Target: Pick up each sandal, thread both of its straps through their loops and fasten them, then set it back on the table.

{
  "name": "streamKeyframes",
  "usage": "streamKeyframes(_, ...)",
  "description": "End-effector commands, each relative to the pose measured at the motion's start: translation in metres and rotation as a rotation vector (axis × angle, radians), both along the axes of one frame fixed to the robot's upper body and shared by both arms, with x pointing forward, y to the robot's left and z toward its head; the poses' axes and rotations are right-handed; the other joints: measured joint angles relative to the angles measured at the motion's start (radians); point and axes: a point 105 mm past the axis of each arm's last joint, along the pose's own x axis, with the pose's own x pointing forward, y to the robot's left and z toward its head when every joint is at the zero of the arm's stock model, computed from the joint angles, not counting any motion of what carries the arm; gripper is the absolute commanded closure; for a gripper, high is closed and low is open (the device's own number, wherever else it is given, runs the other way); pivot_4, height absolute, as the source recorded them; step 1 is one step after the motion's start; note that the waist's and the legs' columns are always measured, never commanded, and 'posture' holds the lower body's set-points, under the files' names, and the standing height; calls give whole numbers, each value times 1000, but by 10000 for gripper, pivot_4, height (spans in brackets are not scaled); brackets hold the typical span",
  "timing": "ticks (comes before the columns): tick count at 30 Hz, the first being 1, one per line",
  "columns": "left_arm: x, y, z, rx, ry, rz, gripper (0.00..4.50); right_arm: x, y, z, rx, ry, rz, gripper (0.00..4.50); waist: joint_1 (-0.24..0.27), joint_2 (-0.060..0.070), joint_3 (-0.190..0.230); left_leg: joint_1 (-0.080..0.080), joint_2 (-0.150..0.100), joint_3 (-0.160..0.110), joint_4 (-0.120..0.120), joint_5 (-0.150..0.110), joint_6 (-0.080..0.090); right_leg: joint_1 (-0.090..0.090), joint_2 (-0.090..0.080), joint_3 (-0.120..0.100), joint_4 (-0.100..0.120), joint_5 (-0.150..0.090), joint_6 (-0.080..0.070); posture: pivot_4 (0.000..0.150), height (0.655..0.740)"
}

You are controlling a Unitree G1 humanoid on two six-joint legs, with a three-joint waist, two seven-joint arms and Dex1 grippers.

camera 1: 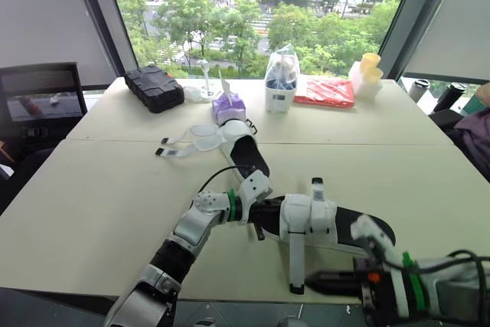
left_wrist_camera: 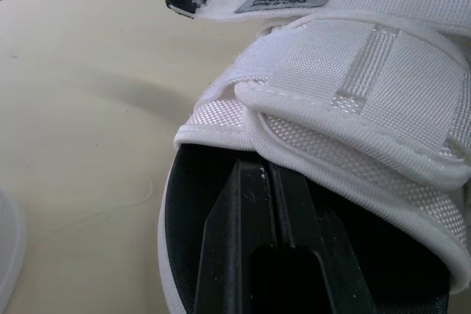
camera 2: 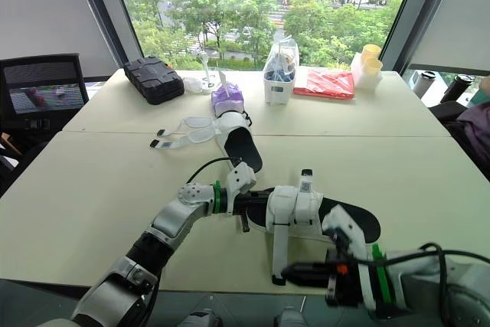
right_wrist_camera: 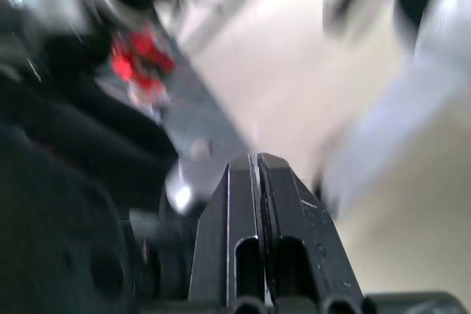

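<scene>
The near sandal (camera 1: 341,229) lies close to the table's (camera 1: 92,204) front edge, and the far sandal (camera 1: 246,152) sits mid-table with bare room on both sides. The left gripper (left_wrist_camera: 256,170) rests inside the near sandal, jaws closed; the right gripper (right_wrist_camera: 257,161), jaws closed, sits beside its loose strap (camera 1: 294,262). A clear tub (camera 1: 280,91) at the far edge holds blue items
</scene>
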Motion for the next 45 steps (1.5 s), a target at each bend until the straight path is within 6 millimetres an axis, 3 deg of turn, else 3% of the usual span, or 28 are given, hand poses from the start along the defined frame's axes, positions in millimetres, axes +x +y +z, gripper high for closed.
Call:
streamKeyframes(1,-3,-1,-3,12,-1,-15,45000,14,-12,-3,-71,-53,-78,44595,2,0,0,0,0,0,0,0,0,0,0,0,0,0,0,1500,7400)
streamKeyframes(3,-4,0,-4,14,-1,-15,45000,18,-20,-15,-128,-51,-116,44595,2,0,0,-1,0,0,-1,0,0,0,0,0,-1,-1,1,1500,7400)
streamKeyframes(11,-5,3,-6,23,3,-7,45000,4,-23,-47,-147,64,-114,5390,-2,0,0,0,-1,0,-1,-1,1,0,0,0,-1,-1,1,1500,7400)
streamKeyframes(22,-5,5,-7,25,6,9,45000,-2,14,-58,28,166,-79,5390,-1,1,0,0,0,0,0,-1,1,0,0,0,-1,-1,1,1500,7400)
streamKeyframes(25,-4,6,-8,26,7,13,45000,2,12,-64,13,161,-114,13836,-1,1,-1,0,0,0,-1,-1,1,0,0,0,-1,-1,1,1500,7400)
streamKeyframes(31,-5,7,-9,27,8,15,45000,8,11,-46,70,110,-131,43734,-1,1,-1,0,0,0,0,-1,1,0,0,0,-1,-1,1,1500,7400)
streamKeyframes(32,-5,7,-9,26,9,15,45000,8,12,-41,81,100,-119,44434,-2,1,-1,0,0,0,0,-1,1,0,0,0,-1,-1,1,1500,7400)
streamKeyframes(35,-5,6,-9,29,10,12,45000,8,22,1,239,64,-29,44434,-4,1,-1,0,0,0,0,-1,1,0,0,0,-1,-1,1,1500,7400)
streamKeyframes(37,-5,6,-10,33,10,10,45000,15,24,15,283,45,-27,44434,-2,1,0,1,0,0,0,-1,1,1,0,0,-1,-1,0,1500,7400)
streamKeyframes(42,3,6,-4,22,1,40,45000,52,18,14,335,70,-185,44434,1,1,0,0,0,-1,0,-1,1,1,0,0,-1,-1,0,1500,7400)
streamKeyframes(45,2,8,-6,25,1,42,45000,61,16,3,352,130,-262,44434,-1,1,0,0,-1,-1,-1,-1,1,0,0,0,-1,-1,0,1500,7400)
